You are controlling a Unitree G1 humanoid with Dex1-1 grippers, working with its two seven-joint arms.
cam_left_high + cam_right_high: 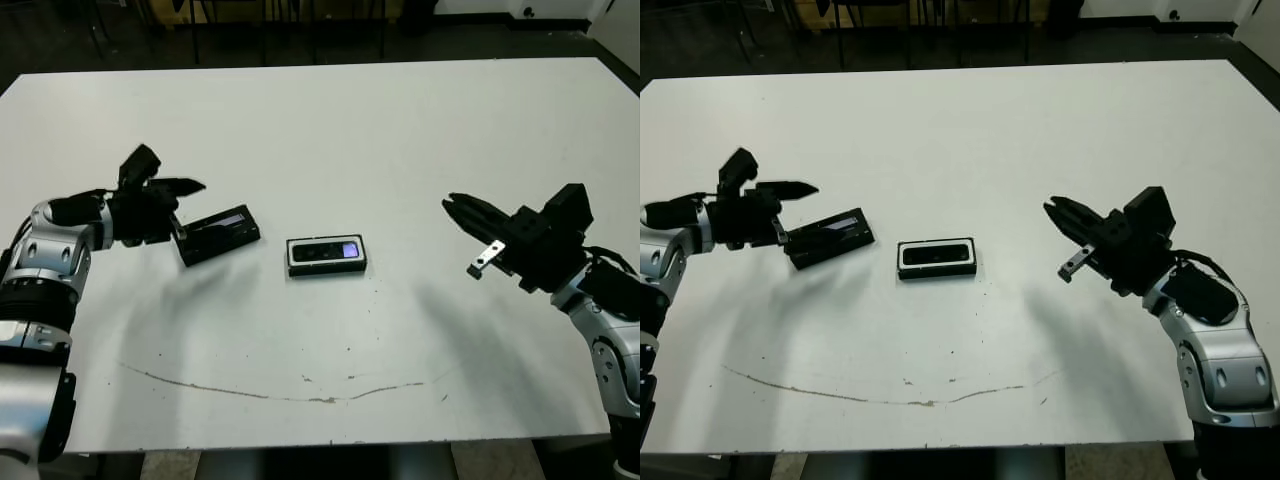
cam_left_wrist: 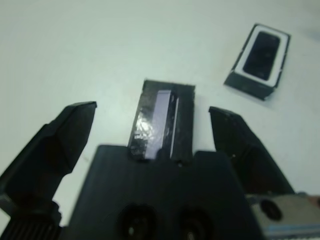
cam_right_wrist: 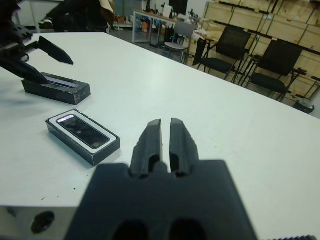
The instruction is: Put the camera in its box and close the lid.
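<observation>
From the head camera: the camera point(image 1: 327, 251) is already sitting inside the box point(image 1: 326, 268) in the middle of the white table point(image 1: 400, 140), screen up with a bit of purple glow, white lining showing around it. So that half of the job looks done and only the closing is left. The lid point(image 1: 219, 234) lies flat on the table just left of the box, a small gap between them, angled a bit. The left gripper point(image 1: 176, 208) is right at the lid's outer end with its fingers spread, one above and one low by the lid's edge. My guess is it's lined up there to grab the lid by that end so it can carry it over onto the box. The right gripper point(image 1: 458, 209) hangs well off to the right, not near anything, probably just parked out of the way.

Left wrist cam: you look straight down the lid point(image 2: 162, 120) with its pale strip, and the two black fingers point(image 2: 65, 135) sit wide on either side of it without touching. Open, nothing held yet. The box point(image 2: 260, 59) with the camera in it shows beyond.

Right wrist cam: that gripper's fingers point(image 3: 150, 142) are pressed nearly together with only a thin slit between them, so closed and empty. The boxed camera point(image 3: 82, 131) and the lid point(image 3: 56, 85) are out in front of it, with chairs point(image 3: 222, 50) and stacked crates beyond the table.
</observation>
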